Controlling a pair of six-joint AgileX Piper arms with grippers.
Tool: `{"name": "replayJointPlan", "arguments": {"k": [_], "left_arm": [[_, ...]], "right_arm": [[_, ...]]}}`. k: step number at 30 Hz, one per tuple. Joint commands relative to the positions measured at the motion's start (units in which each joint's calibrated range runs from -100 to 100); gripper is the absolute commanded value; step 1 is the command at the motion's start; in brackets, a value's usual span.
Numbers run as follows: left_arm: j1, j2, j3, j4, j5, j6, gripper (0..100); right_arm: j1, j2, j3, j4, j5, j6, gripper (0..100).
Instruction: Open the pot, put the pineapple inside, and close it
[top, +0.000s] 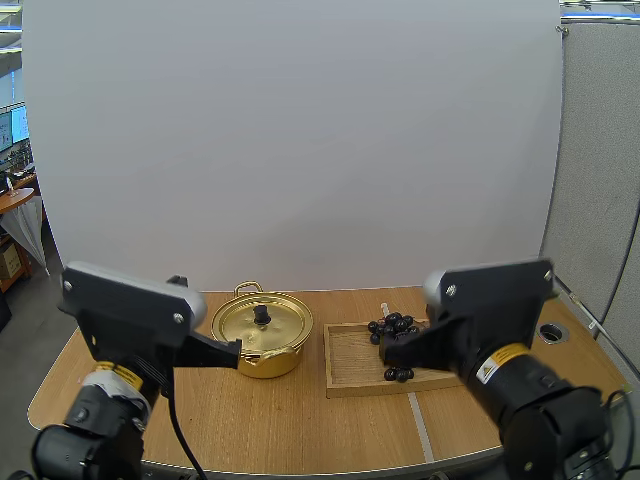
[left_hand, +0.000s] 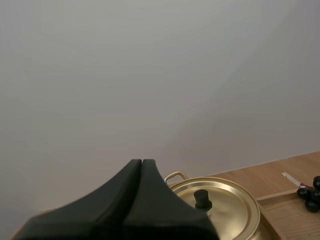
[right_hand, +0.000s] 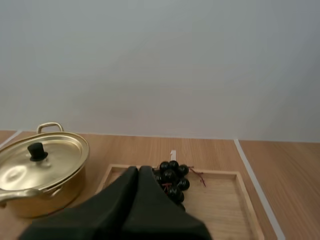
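Note:
A gold pot (top: 262, 334) with its lid on and a black knob (top: 262, 314) stands on the table left of centre. My left gripper (top: 236, 349) is shut with nothing in it, its tip just left of the pot's rim; the pot (left_hand: 220, 207) lies right behind the closed fingers (left_hand: 141, 172). A bunch of dark grapes (top: 393, 326) lies at the far end of a wooden tray (top: 355, 361). My right gripper (top: 384, 352) is shut and hovers over the tray, near the grapes (right_hand: 171, 176). The pot (right_hand: 40, 170) stands beside the tray (right_hand: 220, 200).
The wooden table has a round cable hole (top: 551, 332) at its far right. A white line of tape (top: 421, 432) runs along the table in front of the tray. A white wall panel stands behind the table.

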Motion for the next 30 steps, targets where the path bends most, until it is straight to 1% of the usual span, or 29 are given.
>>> {"name": "replayJointPlan", "arguments": {"k": [1,5,7,8,12,14,17,22,27,30], "left_arm": [[-0.21,-0.2,7.6,0.4,-9.2,0.1,0],[-0.21,-0.2,12.2,0.4,-10.2,0.0,0],[-0.21,-0.2,12.2,0.2,-9.3,-0.9,0],[-0.21,-0.2,12.2,0.2,-6.0,-1.9,0],[-0.21,-0.2,12.2,0.2,-5.1,-8.1,0],[-0.21,-0.2,12.2,0.2,-4.8,-9.9,0],[-0.21,-0.2,12.2,0.2,-2.2,-10.1,0],[-0.21,-0.2,12.2,0.2,8.5,-10.1,0],[0.02,-0.2,12.2,0.2,8.8,-12.8,0],[0.02,-0.2,12.2,0.2,9.6,-13.0,0]], "right_arm": [[-0.2,-0.4,6.0,-0.3,-1.8,-0.4,0],[-0.2,-0.4,9.2,-0.3,-2.2,-0.4,0],[-0.2,-0.4,10.9,-0.3,-2.9,-0.4,0],[-0.2,-0.4,11.6,-0.3,-3.7,-0.4,0],[-0.2,-0.4,15.5,-0.3,-7.4,-0.4,0],[-0.2,-0.4,15.5,-0.3,-7.6,-0.4,0],[-0.2,-0.4,15.5,-0.3,-5.6,-0.3,0],[-0.2,-0.4,15.5,-0.3,-5.7,-0.3,0],[-0.8,-0.4,15.5,-0.3,-5.6,-0.3,0],[-0.8,-0.4,15.5,-0.3,-5.6,-0.3,0]]}}
